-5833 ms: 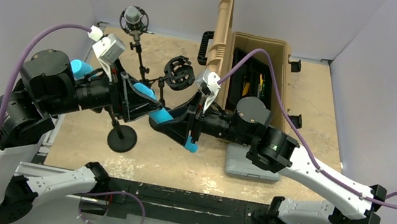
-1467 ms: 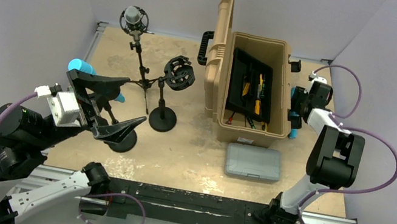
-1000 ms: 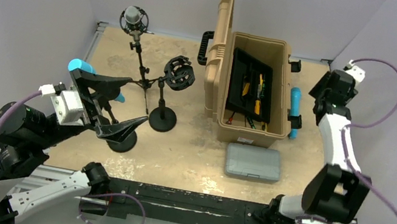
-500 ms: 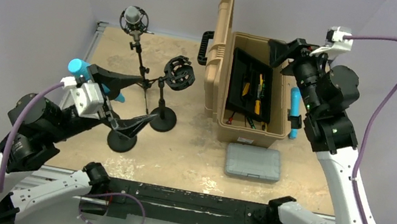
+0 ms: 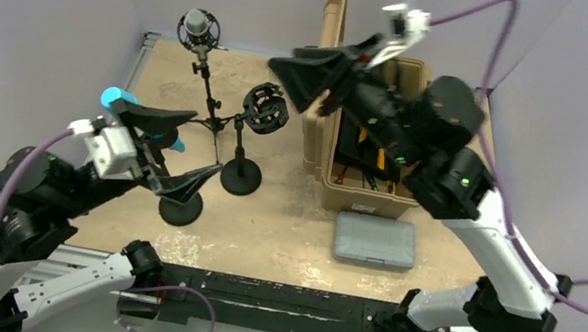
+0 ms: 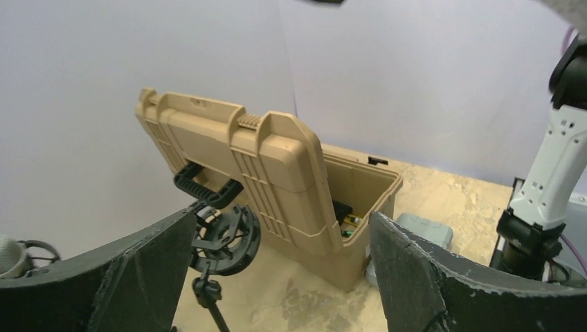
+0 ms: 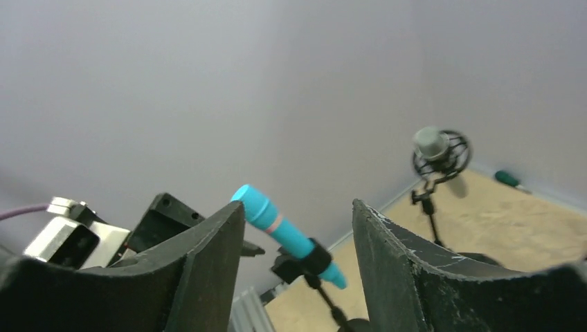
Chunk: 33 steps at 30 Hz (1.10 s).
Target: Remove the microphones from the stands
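Cyan microphone [image 7: 287,235], probably light, rigid, smooth, tilts in its stand clip [image 7: 315,261] at left; grip the bare barrel; left gripper [image 6: 284,228] and right gripper [image 7: 297,207] gape, empty.

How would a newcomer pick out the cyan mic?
Left of the open tan toolbox, find the stand by the left gripper. It carries the cyan microphone, tilted in a black clip; the far grey mic sits in a ring mount, and the middle ring mount is empty.
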Each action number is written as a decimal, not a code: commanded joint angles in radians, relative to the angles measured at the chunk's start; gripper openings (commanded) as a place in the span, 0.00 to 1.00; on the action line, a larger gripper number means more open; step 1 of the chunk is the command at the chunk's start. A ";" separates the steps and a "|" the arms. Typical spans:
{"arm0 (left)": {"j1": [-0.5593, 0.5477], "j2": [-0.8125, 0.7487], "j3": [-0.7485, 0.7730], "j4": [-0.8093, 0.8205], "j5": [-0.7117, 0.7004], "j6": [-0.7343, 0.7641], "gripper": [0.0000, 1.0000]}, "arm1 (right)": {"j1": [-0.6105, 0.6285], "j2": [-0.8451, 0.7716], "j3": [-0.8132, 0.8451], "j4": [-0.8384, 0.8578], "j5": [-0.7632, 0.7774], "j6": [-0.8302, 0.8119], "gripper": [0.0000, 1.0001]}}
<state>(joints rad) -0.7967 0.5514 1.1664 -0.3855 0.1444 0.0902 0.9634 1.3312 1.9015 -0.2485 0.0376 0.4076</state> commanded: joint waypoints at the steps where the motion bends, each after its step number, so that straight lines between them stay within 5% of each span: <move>1: 0.012 -0.096 0.020 0.046 -0.063 0.010 0.90 | 0.172 0.162 0.131 -0.108 0.224 -0.014 0.57; 14: 0.031 -0.409 -0.142 0.230 -0.397 0.061 0.89 | 0.306 0.657 0.569 -0.450 0.697 -0.108 0.46; 19: 0.053 -0.417 -0.181 0.260 -0.402 0.050 0.89 | 0.305 0.685 0.524 -0.469 0.791 -0.147 0.45; 33: 0.091 -0.410 -0.209 0.269 -0.346 0.033 0.89 | 0.272 0.699 0.434 -0.459 0.749 -0.120 0.45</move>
<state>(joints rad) -0.7124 0.1299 0.9657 -0.1627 -0.2131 0.1238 1.2587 2.0678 2.3638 -0.7124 0.7898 0.2676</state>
